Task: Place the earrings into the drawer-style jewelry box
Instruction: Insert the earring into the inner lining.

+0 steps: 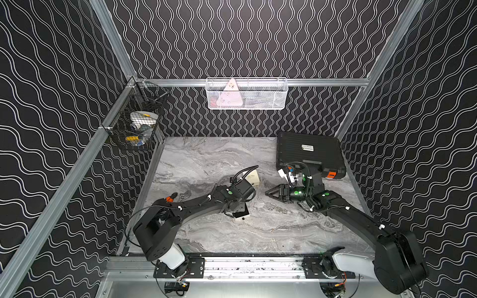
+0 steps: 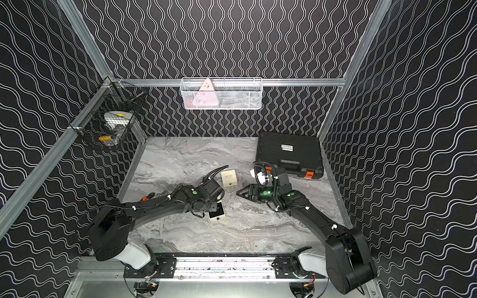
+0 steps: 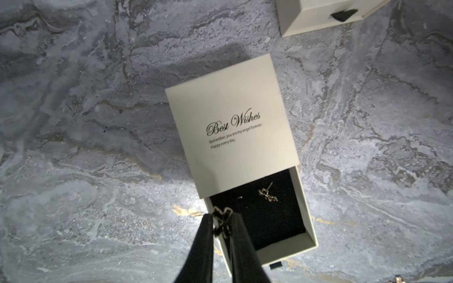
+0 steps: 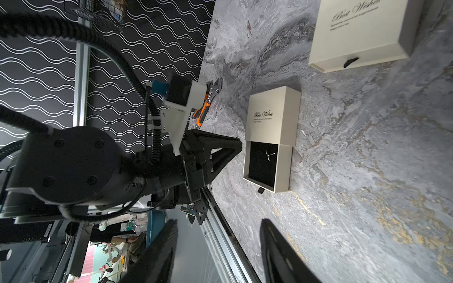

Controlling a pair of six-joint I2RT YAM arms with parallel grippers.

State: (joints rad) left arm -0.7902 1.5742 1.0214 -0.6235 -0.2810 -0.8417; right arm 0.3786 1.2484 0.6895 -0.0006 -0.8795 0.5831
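The cream drawer-style jewelry box (image 3: 232, 117) lies on the marble table with its black-lined drawer (image 3: 269, 220) pulled out; in both top views only the drawer end (image 1: 242, 214) (image 2: 216, 212) shows under the left wrist. My left gripper (image 3: 221, 220) is shut on a gold earring (image 3: 221, 216), held over the drawer's side wall. Another earring (image 3: 267, 194) (image 4: 268, 154) lies on the drawer's lining. A third gold speck (image 3: 397, 279) (image 1: 272, 240) rests on the table nearer the front. My right gripper (image 1: 268, 193) (image 4: 218, 223) hovers open and empty to the right of the box.
A second cream box (image 1: 251, 178) (image 3: 318, 17), closed, stands just behind the first. A black tool case (image 1: 309, 154) fills the back right corner. An orange-handled wrench (image 1: 178, 197) lies at the left. Wire baskets (image 1: 246, 94) hang on the walls.
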